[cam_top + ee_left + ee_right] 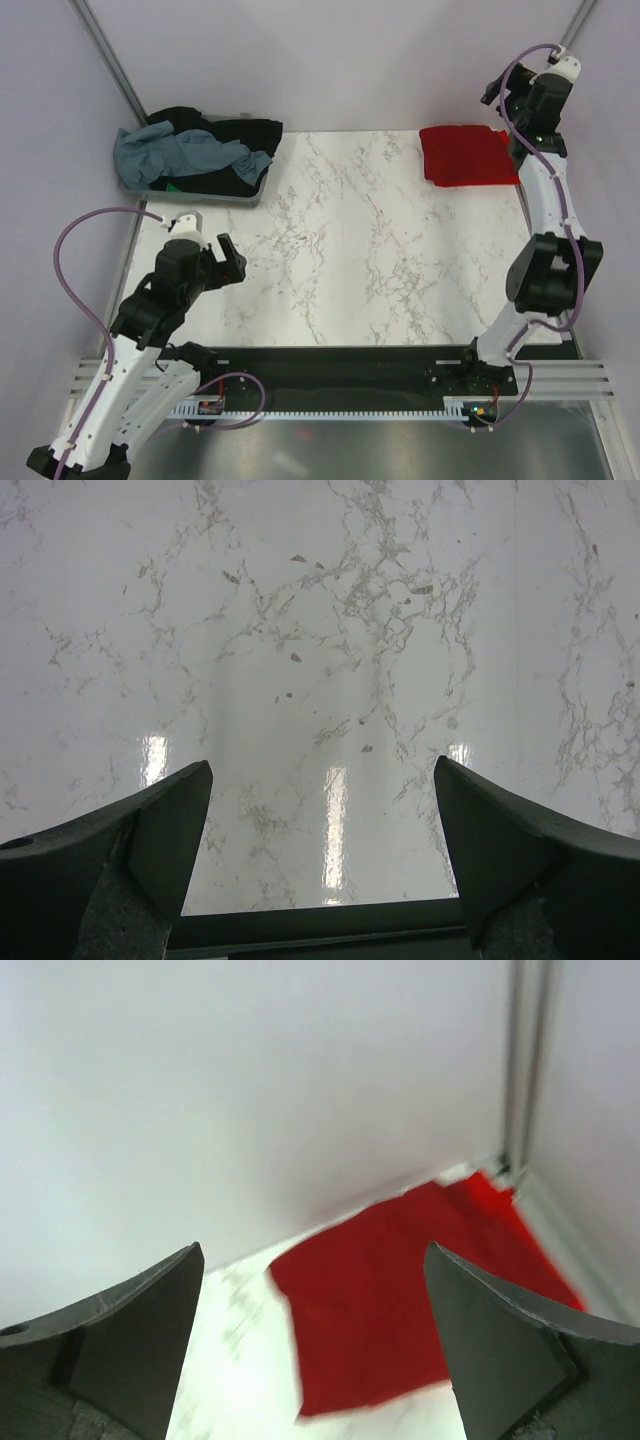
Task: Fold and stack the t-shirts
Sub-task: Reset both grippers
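A bright red t-shirt, folded to a rectangle, lies on the marble table at the far right corner; it also shows in the right wrist view. A grey-blue t-shirt, a black one and a bit of green one lie crumpled in a pile at the far left. No dark maroon shirt is in view. My right gripper is open and empty, raised above the red shirt. My left gripper is open and empty over bare marble at the near left.
The pile of shirts sits in a grey plastic tray at the far left. White walls stand close behind the table and on both sides. A black rail runs along the near table edge by the arm bases.
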Available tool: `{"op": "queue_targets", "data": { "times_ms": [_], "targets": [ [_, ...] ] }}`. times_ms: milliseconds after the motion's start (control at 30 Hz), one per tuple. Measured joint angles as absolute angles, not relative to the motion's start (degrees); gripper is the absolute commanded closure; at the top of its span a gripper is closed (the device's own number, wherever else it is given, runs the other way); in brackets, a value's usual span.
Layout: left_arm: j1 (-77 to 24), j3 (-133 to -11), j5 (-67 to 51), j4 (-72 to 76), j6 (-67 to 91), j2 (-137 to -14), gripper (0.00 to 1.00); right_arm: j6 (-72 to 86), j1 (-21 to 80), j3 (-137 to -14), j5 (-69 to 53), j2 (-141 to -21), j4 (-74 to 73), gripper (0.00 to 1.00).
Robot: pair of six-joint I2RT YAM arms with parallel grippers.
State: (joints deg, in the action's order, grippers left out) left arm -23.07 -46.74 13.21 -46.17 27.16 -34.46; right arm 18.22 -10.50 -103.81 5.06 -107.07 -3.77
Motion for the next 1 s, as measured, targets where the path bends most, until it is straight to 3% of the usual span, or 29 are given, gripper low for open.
{"op": "queue_targets", "data": {
  "times_ms": [233, 400, 533, 667, 1000],
  "targets": [
    [-22.94, -46.48, 13.43, -46.15, 27.16, -32.53, 0.0, 29.39, -7.14, -75.77, -10.92, -84.77, -2.33, 0.02],
    [-22.85, -46.48, 13.43, -46.15, 27.16, -32.12, 0.0, 32.56, 11.42, -58.02, -15.14, -75.07, -3.81, 0.02],
    [-22.85, -46.48, 13.58, -46.15, 27.16, -32.05, 0.0, 35.9, 28.56, -45.6, -13.02, -67.29, -6.26, 0.02],
    [-22.85, -46.33, 14.2, -46.13, 27.16, -31.38, 0.0, 40.32, 37.85, -35.94, -7.18, -57.41, -8.05, 0.02],
    [-22.85, -46.11, 15.05, -46.17, 27.16, -32.36, 0.0, 46.65, 42.98, -26.83, 3.25, -51.03, -8.71, 0.02]
  ]
}}
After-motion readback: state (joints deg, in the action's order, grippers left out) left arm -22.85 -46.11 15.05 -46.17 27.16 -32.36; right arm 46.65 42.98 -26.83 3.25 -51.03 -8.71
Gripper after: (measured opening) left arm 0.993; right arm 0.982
